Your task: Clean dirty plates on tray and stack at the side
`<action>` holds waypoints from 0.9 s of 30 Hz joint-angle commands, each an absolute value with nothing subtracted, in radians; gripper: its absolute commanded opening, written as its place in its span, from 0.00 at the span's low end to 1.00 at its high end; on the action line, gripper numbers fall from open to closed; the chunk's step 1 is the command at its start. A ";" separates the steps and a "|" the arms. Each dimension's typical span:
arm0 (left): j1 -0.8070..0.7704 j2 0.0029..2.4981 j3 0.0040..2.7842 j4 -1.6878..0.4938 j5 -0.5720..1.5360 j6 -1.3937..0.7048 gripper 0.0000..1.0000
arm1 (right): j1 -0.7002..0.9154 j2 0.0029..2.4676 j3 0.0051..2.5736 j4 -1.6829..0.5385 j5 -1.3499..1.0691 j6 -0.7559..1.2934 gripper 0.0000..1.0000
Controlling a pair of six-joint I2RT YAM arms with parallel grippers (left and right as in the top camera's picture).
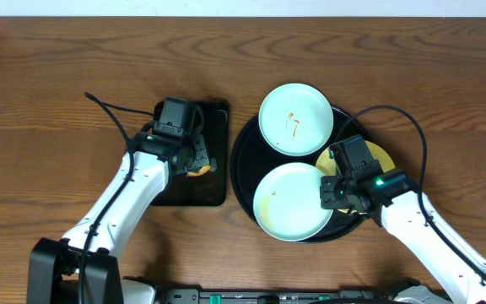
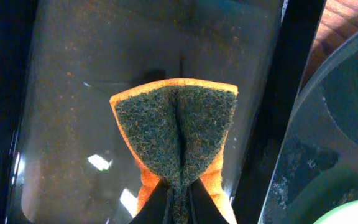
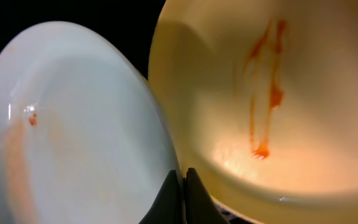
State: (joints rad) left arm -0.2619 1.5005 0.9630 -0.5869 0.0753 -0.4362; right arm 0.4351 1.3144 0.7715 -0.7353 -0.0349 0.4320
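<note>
The round black tray (image 1: 241, 160) holds three plates. One bluish-white plate (image 1: 296, 118) with an orange smear sits at the far side. A second bluish-white plate (image 1: 292, 201) with faint smears sits at the near side. The pale yellow plate (image 1: 378, 156) lies at the right, mostly hidden under my right arm. My right gripper (image 1: 329, 192) is shut on the right rim of the near bluish-white plate (image 3: 73, 137), beside the smeared yellow plate (image 3: 291, 93); its jaws (image 3: 184, 186) pinch the thin rim. My left gripper (image 2: 179, 199) is shut on a folded orange sponge (image 2: 176, 118).
The sponge is held just above the rectangular black tray (image 1: 213, 118), left of the round tray; that tray's glossy floor (image 2: 73, 93) shows in the left wrist view, with the round tray's rim (image 2: 328, 143) to its right. Brown wooden table (image 1: 57, 84) surrounds both.
</note>
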 commanded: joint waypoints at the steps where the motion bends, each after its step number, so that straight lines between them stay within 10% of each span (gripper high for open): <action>1: -0.257 1.502 0.965 -0.587 0.076 -0.419 0.08 | 0.445 1.346 0.750 -0.722 -0.083 0.522 0.01; 27: -0.257 1.502 0.965 -0.590 0.076 -0.419 0.07 | 0.447 1.387 0.741 -0.654 -0.065 0.482 0.01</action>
State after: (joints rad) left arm -0.2619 1.5005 0.9630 -0.5884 0.0761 -0.4362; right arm 0.4351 1.4059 0.7395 -0.6296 -0.0978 0.4892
